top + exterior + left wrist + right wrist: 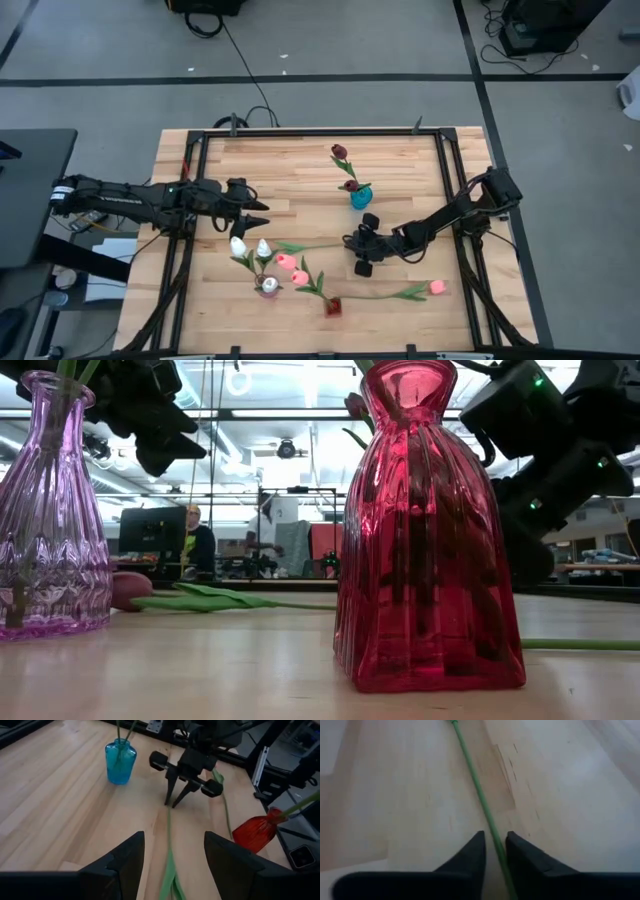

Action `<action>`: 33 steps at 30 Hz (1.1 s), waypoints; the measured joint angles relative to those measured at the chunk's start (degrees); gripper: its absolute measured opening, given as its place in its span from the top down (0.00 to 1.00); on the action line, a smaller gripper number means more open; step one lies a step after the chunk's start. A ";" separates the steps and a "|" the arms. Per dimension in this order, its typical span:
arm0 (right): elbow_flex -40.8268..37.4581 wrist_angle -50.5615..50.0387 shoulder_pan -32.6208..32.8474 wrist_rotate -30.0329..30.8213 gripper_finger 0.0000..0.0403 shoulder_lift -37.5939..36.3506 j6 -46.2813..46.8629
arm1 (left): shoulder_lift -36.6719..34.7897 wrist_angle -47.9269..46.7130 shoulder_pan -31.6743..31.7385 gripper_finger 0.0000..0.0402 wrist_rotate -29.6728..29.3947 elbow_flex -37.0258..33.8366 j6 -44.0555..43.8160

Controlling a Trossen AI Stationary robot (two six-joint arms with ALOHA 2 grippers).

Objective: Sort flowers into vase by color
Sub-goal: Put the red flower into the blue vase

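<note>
Right tool is closing on a thin green stem lying on the desk, center frame; the stem could slip free when lifted.

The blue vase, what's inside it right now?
The blue vase holds two dark maroon tulips, their green stems visible through the glass. Whether there is water inside cannot be told.

Blue vase, red ribbed vase, purple vase; green stem; pale wood table.
</note>
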 joint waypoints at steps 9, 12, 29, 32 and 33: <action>-0.23 2.72 0.00 -1.35 0.98 0.12 1.43 | 0.02 2.50 -0.26 0.47 -0.40 0.00 0.11; -0.28 3.18 -0.33 -1.75 0.99 -0.27 1.42 | 0.02 2.71 -0.31 0.47 -0.43 0.00 0.66; -0.33 3.40 -0.57 -1.05 0.82 -5.29 1.88 | 0.04 7.03 -0.31 0.47 -1.32 -3.86 3.48; -0.31 3.23 -1.06 -2.36 0.77 -5.29 2.03 | 0.04 10.95 -0.31 0.47 -1.33 -6.48 3.17; -0.31 2.93 -1.12 -2.97 0.76 -5.29 1.94 | 0.04 12.16 -0.31 0.47 -1.31 -7.33 3.12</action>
